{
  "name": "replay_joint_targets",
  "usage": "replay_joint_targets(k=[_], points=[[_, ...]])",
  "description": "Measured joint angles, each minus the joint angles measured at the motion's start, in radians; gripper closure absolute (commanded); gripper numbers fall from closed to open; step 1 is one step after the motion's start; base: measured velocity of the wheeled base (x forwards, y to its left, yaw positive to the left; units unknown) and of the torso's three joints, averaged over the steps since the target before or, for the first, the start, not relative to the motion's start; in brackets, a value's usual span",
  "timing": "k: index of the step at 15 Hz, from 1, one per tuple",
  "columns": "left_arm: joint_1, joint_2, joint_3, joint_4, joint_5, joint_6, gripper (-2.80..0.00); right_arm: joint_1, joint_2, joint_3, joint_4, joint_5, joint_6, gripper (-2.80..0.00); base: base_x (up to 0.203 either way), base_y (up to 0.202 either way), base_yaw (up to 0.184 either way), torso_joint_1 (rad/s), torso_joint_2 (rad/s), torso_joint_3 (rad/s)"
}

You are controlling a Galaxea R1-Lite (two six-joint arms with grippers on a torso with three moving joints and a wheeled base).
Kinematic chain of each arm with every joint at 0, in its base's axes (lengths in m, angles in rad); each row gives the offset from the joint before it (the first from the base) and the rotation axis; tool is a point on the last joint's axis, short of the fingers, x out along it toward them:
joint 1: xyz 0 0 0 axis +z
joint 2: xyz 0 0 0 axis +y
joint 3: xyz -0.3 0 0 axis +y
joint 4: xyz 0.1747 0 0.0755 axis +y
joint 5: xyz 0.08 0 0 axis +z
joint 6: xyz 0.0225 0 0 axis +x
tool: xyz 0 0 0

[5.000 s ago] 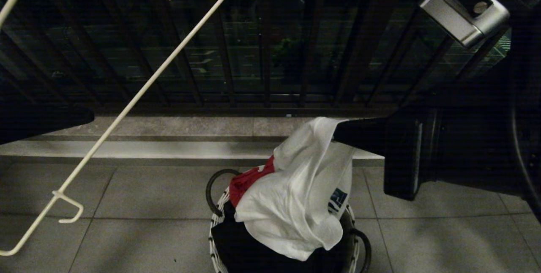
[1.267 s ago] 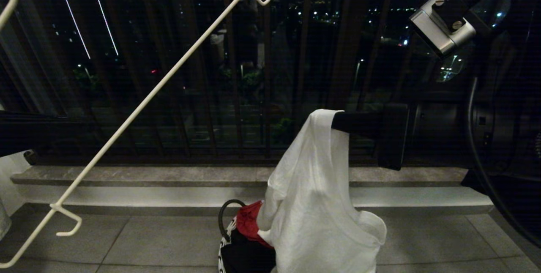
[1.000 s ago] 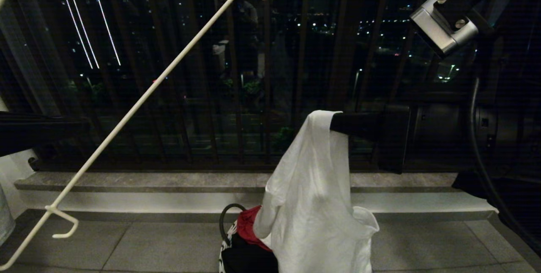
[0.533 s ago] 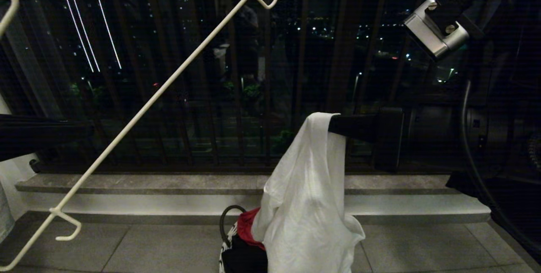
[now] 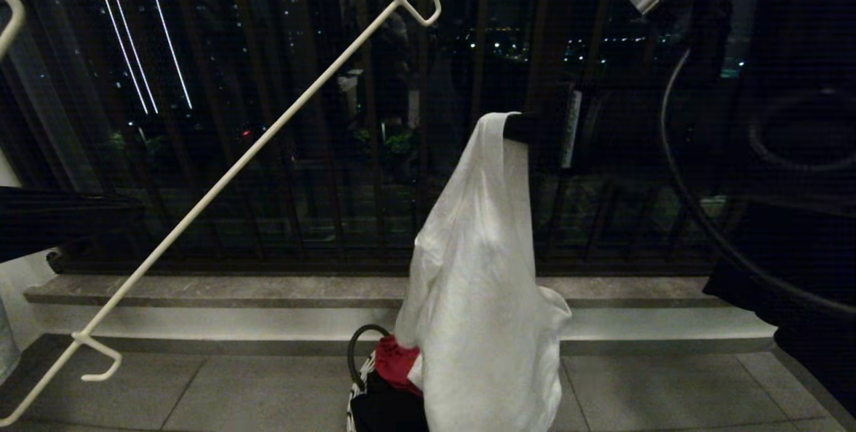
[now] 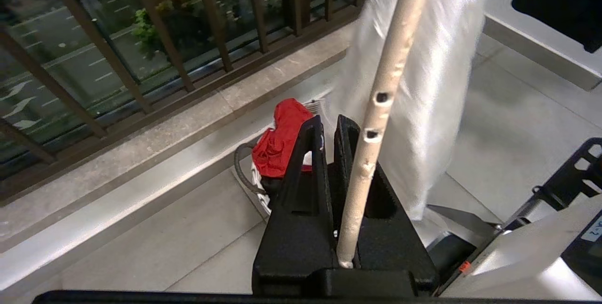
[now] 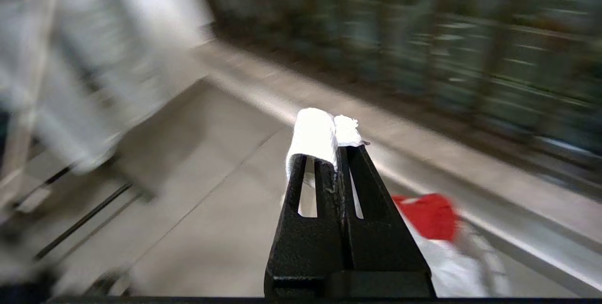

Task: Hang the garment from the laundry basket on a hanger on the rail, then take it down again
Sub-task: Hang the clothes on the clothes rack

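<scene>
- My right gripper [image 5: 511, 128] is clamped on the top fold of the garment [image 5: 481, 298], which hangs straight down from it above the laundry basket [image 5: 358, 392].
- My left gripper [image 6: 329, 134], at left, pinches the hanger [image 5: 254, 151].

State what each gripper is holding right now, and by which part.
The right gripper is shut on a bunched fold at the top of the white T-shirt. The left gripper is shut on the white wire hanger, low on its wire.
</scene>
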Motion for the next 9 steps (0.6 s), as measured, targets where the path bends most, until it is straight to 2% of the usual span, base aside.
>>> replay_joint_targets(k=[3, 6, 9], points=[[0.003, -0.019, -0.002, 0.000, 0.012, -0.001, 0.00, 0.000, 0.086, -0.188, 0.131, -0.116, 0.000, 0.00, 0.000, 0.000, 0.000, 0.000, 0.00, 0.000], [0.005, -0.034, -0.018, 0.007, 0.094, 0.000, 0.00, -0.001, 0.166, -0.335, 0.224, -0.256, -0.001, 0.00, 0.000, 0.000, 0.000, 0.000, 0.00, 0.000], [0.005, -0.041, -0.025, 0.062, 0.126, 0.032, 0.00, 0.000, 0.233, -0.456, 0.293, -0.322, -0.002, 0.00, 0.000, 0.000, 0.000, 0.000, 0.00, 0.000]])
